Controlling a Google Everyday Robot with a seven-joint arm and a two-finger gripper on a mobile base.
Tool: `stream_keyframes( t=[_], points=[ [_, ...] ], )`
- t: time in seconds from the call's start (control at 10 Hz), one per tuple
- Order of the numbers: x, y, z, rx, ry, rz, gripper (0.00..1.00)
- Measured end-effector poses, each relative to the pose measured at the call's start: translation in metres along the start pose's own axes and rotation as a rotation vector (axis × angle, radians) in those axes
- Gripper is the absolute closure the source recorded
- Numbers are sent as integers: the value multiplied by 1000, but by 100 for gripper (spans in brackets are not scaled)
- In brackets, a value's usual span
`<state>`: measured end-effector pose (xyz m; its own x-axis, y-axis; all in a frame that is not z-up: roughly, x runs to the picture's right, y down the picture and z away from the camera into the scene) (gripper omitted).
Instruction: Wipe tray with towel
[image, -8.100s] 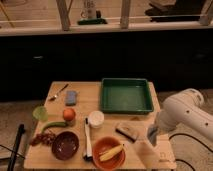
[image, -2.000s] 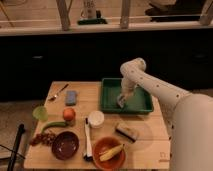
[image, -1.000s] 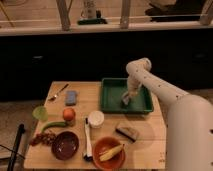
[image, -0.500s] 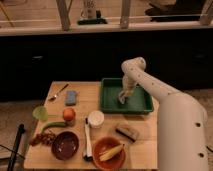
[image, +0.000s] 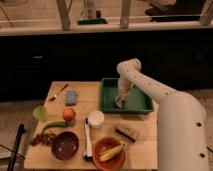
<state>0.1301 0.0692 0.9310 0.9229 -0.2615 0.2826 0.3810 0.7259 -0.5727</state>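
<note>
A green tray (image: 109, 95) sits at the back right of the wooden table. My white arm reaches from the right, arches over the tray, and points down into it. My gripper (image: 120, 102) is low inside the tray, near its middle front. A small pale towel (image: 118, 104) lies under the gripper on the tray floor, pressed against it.
A brown sponge-like block (image: 127, 131) lies in front of the tray. Also on the table are a white cup (image: 95, 118), an orange bowl with a banana (image: 109, 153), a dark bowl (image: 65, 145), an orange (image: 69, 114), a blue sponge (image: 71, 96), a fork (image: 58, 92) and a green cup (image: 39, 113).
My arm came from the right side of the table into the tray. Over the last second the gripper slid leftward and forward across the tray floor with the towel.
</note>
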Motion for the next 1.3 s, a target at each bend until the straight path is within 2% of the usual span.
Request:
stream_keyframes(
  t=[0.2, 0.4, 0.7, 1.0, 1.3],
  points=[
    [10, 17, 2, -31, 9, -1, 100],
    [36, 33, 1, -58, 31, 38, 100],
    [80, 43, -6, -42, 67, 157, 100],
    [86, 10, -5, -5, 70, 194, 100],
    [69, -13, 4, 1, 53, 152, 100]
  ],
)
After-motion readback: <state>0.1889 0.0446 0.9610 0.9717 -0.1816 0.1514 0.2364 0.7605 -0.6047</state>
